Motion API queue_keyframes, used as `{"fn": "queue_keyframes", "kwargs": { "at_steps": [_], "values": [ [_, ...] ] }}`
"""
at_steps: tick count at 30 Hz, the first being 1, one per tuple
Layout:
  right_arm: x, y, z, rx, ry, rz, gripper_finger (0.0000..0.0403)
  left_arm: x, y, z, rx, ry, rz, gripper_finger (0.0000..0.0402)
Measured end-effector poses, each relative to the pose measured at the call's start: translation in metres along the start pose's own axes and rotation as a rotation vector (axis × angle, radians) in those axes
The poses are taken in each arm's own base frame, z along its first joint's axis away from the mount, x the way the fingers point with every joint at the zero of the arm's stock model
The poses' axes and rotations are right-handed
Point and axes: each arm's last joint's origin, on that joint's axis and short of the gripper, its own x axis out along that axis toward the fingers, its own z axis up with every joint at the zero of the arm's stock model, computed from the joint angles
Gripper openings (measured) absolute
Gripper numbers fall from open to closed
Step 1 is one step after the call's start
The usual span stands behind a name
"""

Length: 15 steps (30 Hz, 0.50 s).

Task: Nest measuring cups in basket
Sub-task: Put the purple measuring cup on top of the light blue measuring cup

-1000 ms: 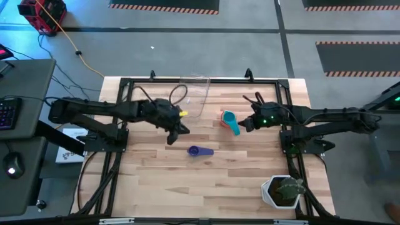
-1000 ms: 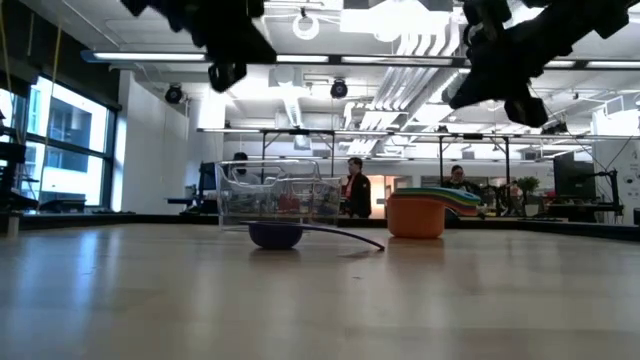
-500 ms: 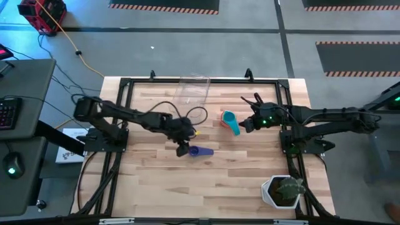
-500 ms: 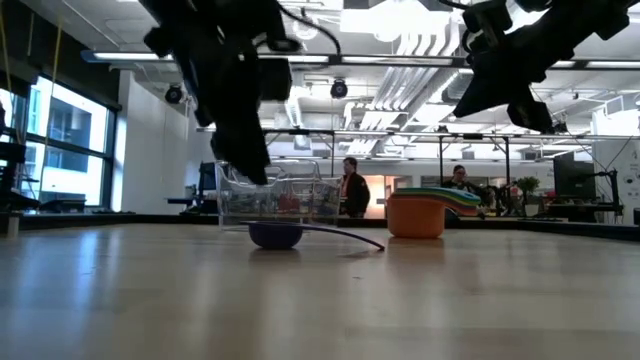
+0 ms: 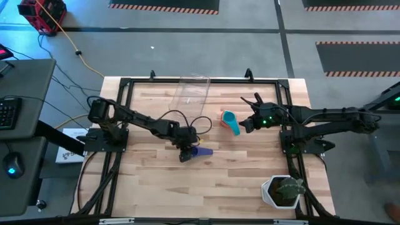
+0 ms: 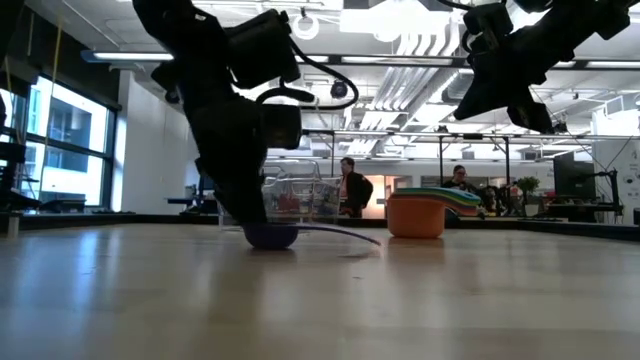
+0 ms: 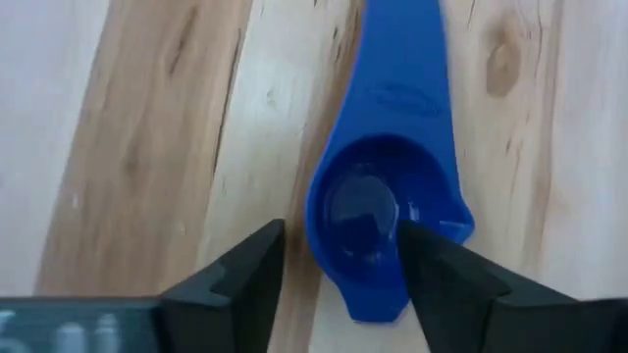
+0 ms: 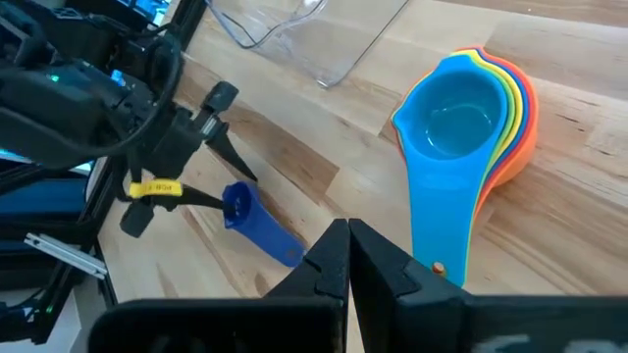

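A small purple measuring cup lies alone mid-table on its bowl, with its flat handle pointing toward the table's right edge. My left gripper is down at the table, open, with one finger on each side of the bowl. The other measuring cups sit nested in a stack on the table, a light blue one on top. Just right of that stack my right gripper hovers shut and holds nothing. The clear basket stands at the far edge. My left gripper comes steeply from above at the purple cup's bowl end. One fingertip stands clear of the bowl's side. The other fingertip overlaps the rim, and I cannot tell whether it touches. The cup rests on the table.
A white pot with a green plant stands at the near right corner. Black frame rails run along the table's edges. Bare wood lies between the purple cup and the near edge. People show in the room behind the table.
My left gripper has swept from near the basket down onto the purple cup. It has tipped more steeply downward and has opened. The cup and the stack have stayed where they were.
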Motion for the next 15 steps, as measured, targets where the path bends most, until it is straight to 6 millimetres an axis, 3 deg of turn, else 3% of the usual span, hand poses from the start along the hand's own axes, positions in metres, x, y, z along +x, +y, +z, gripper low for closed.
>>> {"fn": "queue_keyframes", "kwargs": {
  "at_steps": [4,8,12,15],
  "values": [
    [0.0,0.0,0.0,0.0,-0.01,-0.007,0.0,0.001,-0.005,-0.002,0.061,-0.014,0.054,0.012],
    [0.0,0.0,0.001,0.0,-0.02,-0.014,0.0,0.001,-0.006,-0.003,0.071,-0.009,0.052,0.0024],
    [0.0,0.0,0.001,0.009,-0.014,-0.007,0.0,-0.012,-0.005,-0.003,0.092,0.012,0.044,0.0015],
    [0.0,0.004,0.002,0.013,-0.007,0.054,0.0,-0.038,0.0,-0.001,0.125,0.006,0.053,0.0007]
  ]
}}
